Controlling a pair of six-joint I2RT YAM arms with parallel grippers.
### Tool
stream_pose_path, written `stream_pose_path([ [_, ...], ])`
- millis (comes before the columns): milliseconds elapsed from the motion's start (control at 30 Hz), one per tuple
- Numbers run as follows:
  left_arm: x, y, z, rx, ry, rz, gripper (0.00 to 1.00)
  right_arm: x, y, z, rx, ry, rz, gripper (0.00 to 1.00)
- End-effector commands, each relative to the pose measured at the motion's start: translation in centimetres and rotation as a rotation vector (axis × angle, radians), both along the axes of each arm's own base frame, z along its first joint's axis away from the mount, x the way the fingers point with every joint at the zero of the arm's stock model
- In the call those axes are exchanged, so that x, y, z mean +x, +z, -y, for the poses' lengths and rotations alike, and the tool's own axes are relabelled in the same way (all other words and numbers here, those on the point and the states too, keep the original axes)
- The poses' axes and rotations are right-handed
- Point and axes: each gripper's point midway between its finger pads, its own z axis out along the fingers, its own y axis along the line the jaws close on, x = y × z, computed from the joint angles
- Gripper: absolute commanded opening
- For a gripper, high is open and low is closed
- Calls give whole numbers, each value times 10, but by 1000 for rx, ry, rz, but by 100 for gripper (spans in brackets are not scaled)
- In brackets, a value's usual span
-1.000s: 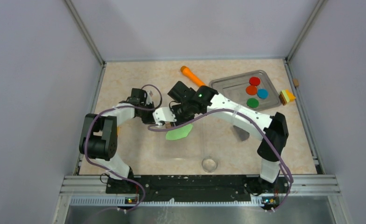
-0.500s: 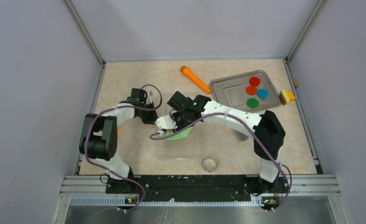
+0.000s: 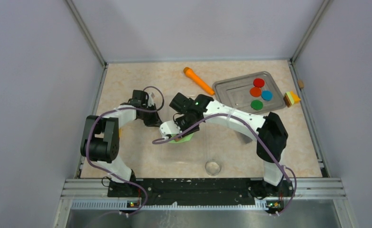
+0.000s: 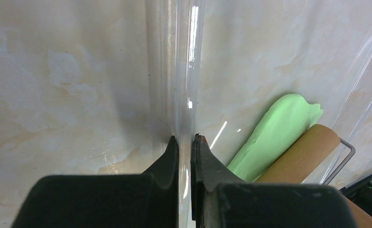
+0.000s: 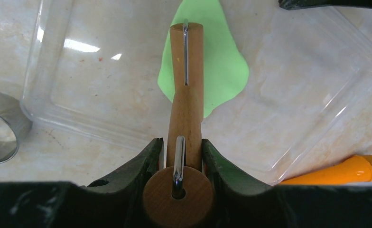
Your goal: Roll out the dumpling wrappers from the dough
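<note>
The dough lies in a clear tray, partly covered by the rolling pin that the right gripper clamps; the left gripper pinches the tray's rim.

Pale grey walls around beige marbled tabletop

white left arm and right arm, black joints, looping purple cables, black-fingered left gripper, green light
</note>
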Motion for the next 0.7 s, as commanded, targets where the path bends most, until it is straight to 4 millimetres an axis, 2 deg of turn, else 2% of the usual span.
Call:
stream_pose_path([
  [0, 14, -6, -13, 38, 57, 18, 0, -71, -35, 35, -202, 13, -321, 0],
  [667, 15, -12, -12, 23, 69, -7, 0, -79, -33, 39, -225, -42, -375, 0],
])
